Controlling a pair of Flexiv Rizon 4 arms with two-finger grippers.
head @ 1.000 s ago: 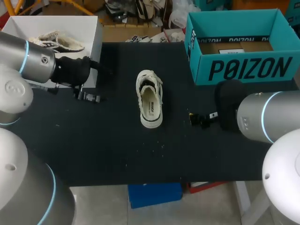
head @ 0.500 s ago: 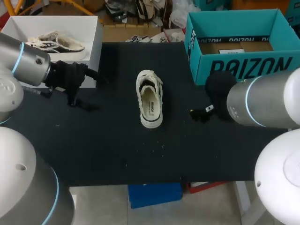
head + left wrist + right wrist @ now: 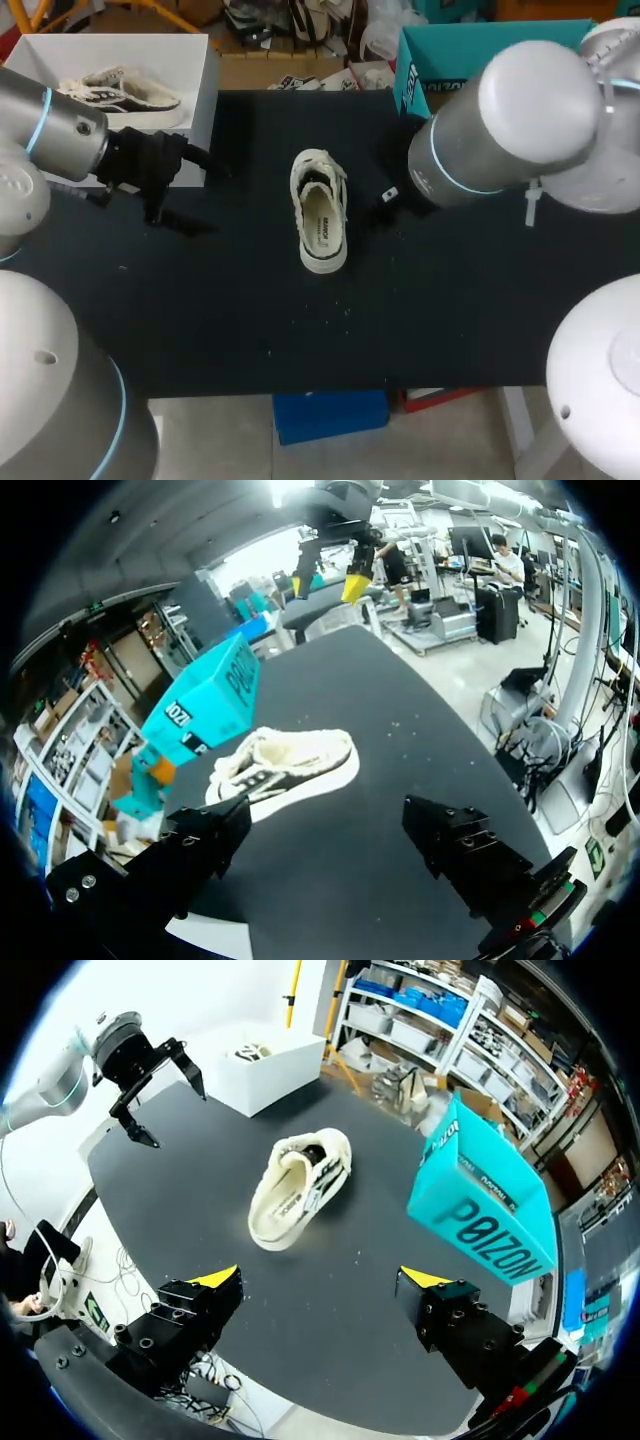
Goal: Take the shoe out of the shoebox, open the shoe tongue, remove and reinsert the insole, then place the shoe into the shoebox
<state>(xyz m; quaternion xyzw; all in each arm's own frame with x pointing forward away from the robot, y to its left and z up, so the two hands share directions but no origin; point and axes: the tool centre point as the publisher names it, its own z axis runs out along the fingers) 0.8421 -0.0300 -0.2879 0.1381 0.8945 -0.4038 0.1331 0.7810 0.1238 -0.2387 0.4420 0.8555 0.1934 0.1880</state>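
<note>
Cream low shoe with a white sole (image 3: 320,212) is being left on the black table (image 3: 250,320), outside the teal cardboard shoebox (image 3: 480,1210), as the right arm (image 3: 500,120) is being swung in towards it, probably to open it. Mostly hidden overhead, the right gripper (image 3: 320,1280) is being shown spread, empty, by its wrist view; the left gripper (image 3: 325,820) likewise.

The shoe (image 3: 320,212) has a cream, woolly upper of rough, fleece-like cloth, a smooth pale insole and a smooth, rubbery sole rim; the surface (image 3: 250,320) is black and matt, flecked with pale specks; the shoebox (image 3: 480,1195) is teal card, smooth with a slight sheen; the right arm (image 3: 500,120) and left arm (image 3: 45,130) wear smooth grey shells with a soft gloss; the right claw (image 3: 320,1280) is matt black with hard yellow tips; the left claw (image 3: 325,825) is matt black too.
</note>
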